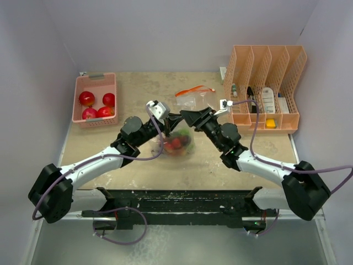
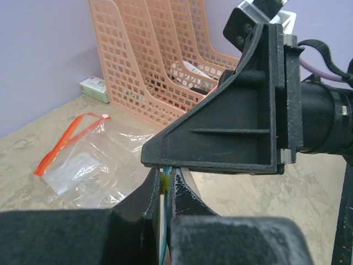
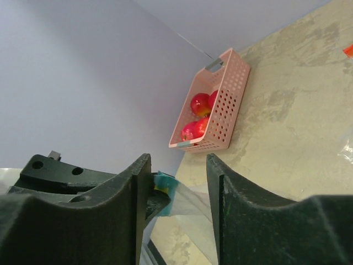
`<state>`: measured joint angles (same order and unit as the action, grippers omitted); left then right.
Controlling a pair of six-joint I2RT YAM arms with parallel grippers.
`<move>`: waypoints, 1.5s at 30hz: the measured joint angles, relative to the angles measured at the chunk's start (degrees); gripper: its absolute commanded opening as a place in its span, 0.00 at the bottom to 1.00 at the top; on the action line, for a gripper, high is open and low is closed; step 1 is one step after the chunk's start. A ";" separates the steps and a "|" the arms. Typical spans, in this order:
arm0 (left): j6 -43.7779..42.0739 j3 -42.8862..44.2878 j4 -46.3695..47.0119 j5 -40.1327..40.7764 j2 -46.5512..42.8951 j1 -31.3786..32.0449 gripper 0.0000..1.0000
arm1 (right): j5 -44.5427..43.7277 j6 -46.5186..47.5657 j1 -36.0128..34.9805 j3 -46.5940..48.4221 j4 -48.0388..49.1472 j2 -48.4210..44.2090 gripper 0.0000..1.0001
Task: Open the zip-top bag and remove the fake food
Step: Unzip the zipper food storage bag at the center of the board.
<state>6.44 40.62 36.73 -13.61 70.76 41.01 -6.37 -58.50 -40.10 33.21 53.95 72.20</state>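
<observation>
The opening step is in hand: the zip-top bag (image 1: pixel 165 148) looks sealed and the fake food (image 1: pixel 177 142), red pieces with some green, sits inside it. The bag lies to the right of the pink basket (image 1: pixel 94 122) in the top view and somewhat nearer the arm bases than the basket, with both arms meeting over its top edge.

The left gripper (image 2: pixel 164 190) is pinched tight on the bag's zipper strip (image 2: pixel 164 183), whose teal and yellow edge shows squeezed between its fingers. The right gripper (image 3: pixel 179 176) has its jaws apart with clear space between them. It grips nothing. In the right wrist view the teal strip sits just beside one of its fingers, at the edge of the gap instead of well inside it.

Judged from this, the next move calls for the right claw to bring one lip of the strip fully between its fingers and close on that lip alone, on the opposite face from the left claw's hold. Then the two can pull apart to part the seal. The likely risk is catching both lips together, which would keep the bag shut. The red apples (image 1: pixel 86 98) in the basket are far from either claw.
</observation>
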 measured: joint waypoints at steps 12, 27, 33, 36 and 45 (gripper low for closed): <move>-0.26 0.00 -0.37 2.14 1.22 0.02 0.00 | -1.84 0.20 -1.53 1.62 1.31 2.05 0.00; 1.31 -0.61 -4.74 2.51 -3.74 0.61 0.00 | 6.34 1.60 2.51 1.92 -5.77 -3.61 0.00; 1.97 -2.71 -5.11 2.97 -5.05 -0.09 0.00 | 9.55 1.55 6.25 1.92 -8.00 -4.24 0.00; 2.49 -4.44 -5.09 3.48 -6.47 -0.13 0.00 | 11.37 1.51 8.66 1.92 -8.96 -4.70 0.00; 3.34 -7.65 -7.67 5.14 -11.74 -0.15 0.00 | 17.97 1.46 19.98 3.41 -12.81 -6.34 0.00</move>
<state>9.78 32.97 29.06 -8.47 59.02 40.86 11.60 -57.04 -20.12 36.62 41.15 65.87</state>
